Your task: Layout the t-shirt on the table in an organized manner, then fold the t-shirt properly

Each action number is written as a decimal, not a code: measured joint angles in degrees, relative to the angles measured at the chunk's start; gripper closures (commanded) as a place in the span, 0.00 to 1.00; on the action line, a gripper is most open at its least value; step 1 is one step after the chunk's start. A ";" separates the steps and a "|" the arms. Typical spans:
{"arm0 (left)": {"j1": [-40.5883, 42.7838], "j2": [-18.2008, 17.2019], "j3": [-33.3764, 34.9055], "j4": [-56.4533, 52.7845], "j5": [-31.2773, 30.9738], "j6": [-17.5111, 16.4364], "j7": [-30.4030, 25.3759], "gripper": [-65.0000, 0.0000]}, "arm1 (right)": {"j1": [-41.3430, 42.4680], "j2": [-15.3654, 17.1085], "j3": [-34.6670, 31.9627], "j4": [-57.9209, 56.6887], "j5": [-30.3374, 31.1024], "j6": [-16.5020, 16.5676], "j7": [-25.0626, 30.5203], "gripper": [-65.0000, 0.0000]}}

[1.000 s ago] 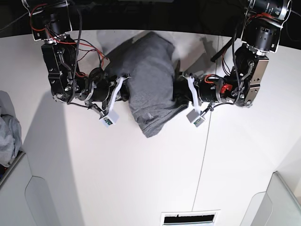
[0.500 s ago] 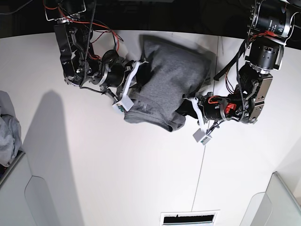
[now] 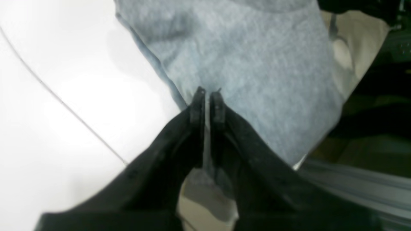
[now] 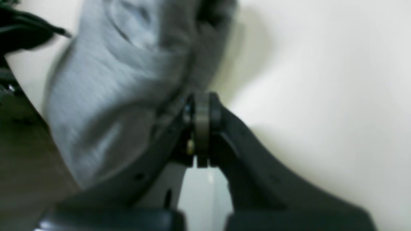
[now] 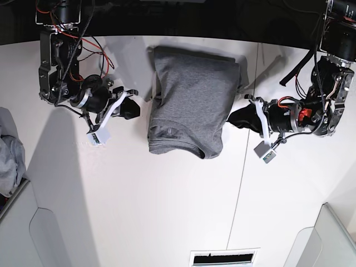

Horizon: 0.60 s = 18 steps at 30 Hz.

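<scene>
Swinging the t-shirt [image 5: 189,100] round between both arms is done, and it now lies much squarer than half a second ago. It sits at the far middle of the tabletop [image 5: 167,217], collar end towards the near side. My right hand [image 5: 133,108], on the scene's left, has come away from the cloth. It sits just beside the shirt's left edge with a strip of white showing between, jaws pressed together on nothing I can see. My left hand [image 5: 236,118], on the scene's right, is raised beside the shirt's right edge, with nothing held between the nearly closed fingers. The shirt looks doubled over, with no sleeves showing. I judge the layout step unfinished, since it needs opening flat before any proper fold.
</scene>
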 measured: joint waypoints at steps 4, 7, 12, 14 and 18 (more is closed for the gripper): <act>8.13 -0.81 -7.93 3.74 -1.62 0.00 1.09 0.94 | -2.67 3.52 0.76 3.72 4.04 0.13 -1.73 1.00; 14.19 -1.11 -14.14 6.47 -4.52 0.02 3.65 0.94 | -6.10 6.45 0.83 7.58 6.03 0.15 -3.10 1.00; 24.70 -1.09 -20.48 12.83 -6.95 0.02 4.81 0.94 | -11.67 10.71 0.81 12.72 10.64 0.63 -5.62 1.00; 29.55 -1.11 -21.73 14.67 -6.73 0.02 5.09 0.94 | -14.53 12.39 0.81 13.60 12.00 0.85 -5.77 1.00; 37.59 -1.07 -22.21 16.68 -5.79 0.02 4.74 0.94 | -20.24 14.16 0.81 13.88 13.35 1.25 -6.40 1.00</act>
